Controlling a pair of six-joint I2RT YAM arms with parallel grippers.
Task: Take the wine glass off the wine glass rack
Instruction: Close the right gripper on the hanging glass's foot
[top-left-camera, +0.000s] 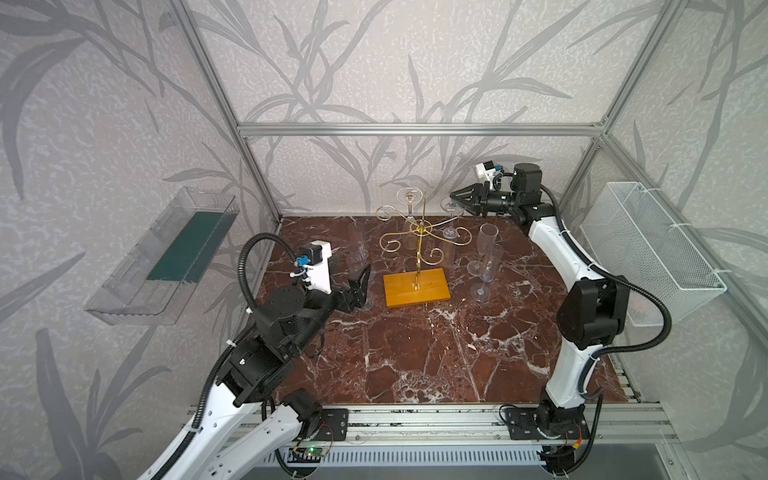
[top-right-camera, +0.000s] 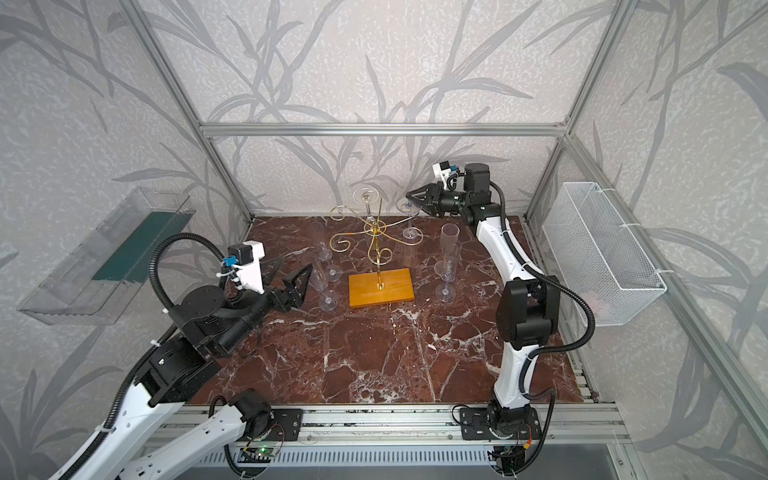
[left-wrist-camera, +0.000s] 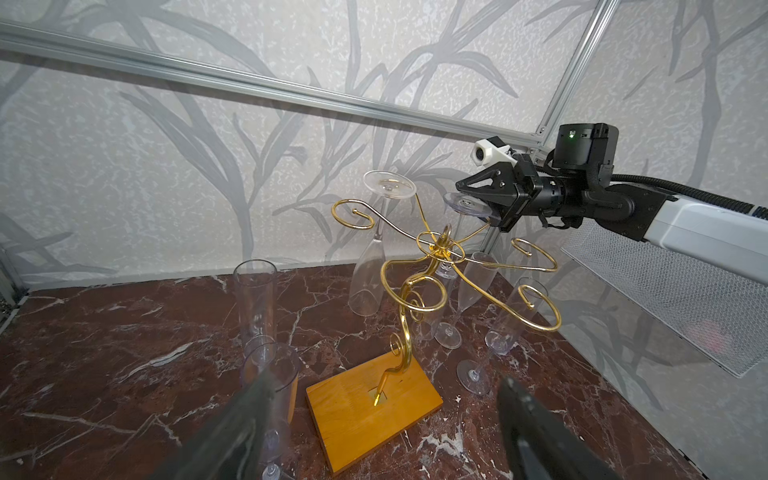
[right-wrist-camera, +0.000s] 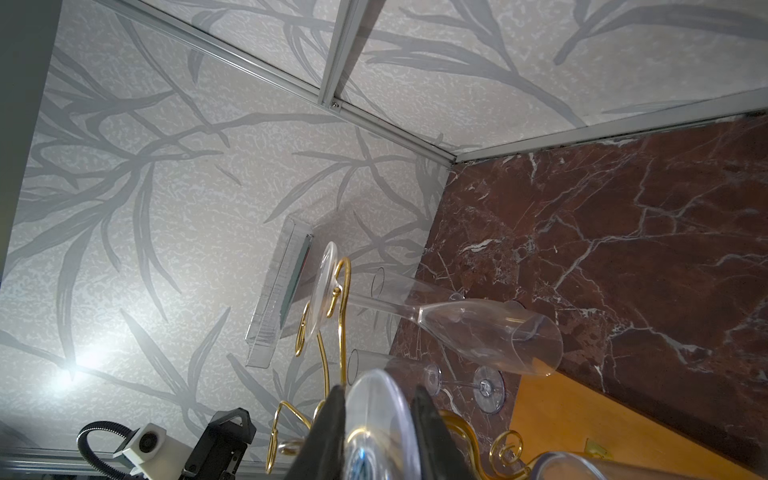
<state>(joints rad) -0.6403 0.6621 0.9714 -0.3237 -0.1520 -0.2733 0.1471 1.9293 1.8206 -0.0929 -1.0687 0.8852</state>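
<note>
Count one wine glass rack (top-left-camera: 403, 291) upright on the table (top-left-camera: 415, 353). Count two glasses hanging inverted from it: rear wine glass (top-left-camera: 409, 198) free; right wine glass (right-wrist-camera: 380, 419) foot-first between the fingers of the right end effector (top-left-camera: 454, 199), unable to tell whether clenched. Count two upright glasses (left-wrist-camera: 254, 299) near the left end effector (top-right-camera: 296, 264), released, fingers wide, empty.

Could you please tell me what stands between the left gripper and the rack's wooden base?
Two clear upright flutes stand between the left gripper and the wine glass rack, seen in a top view.
</note>
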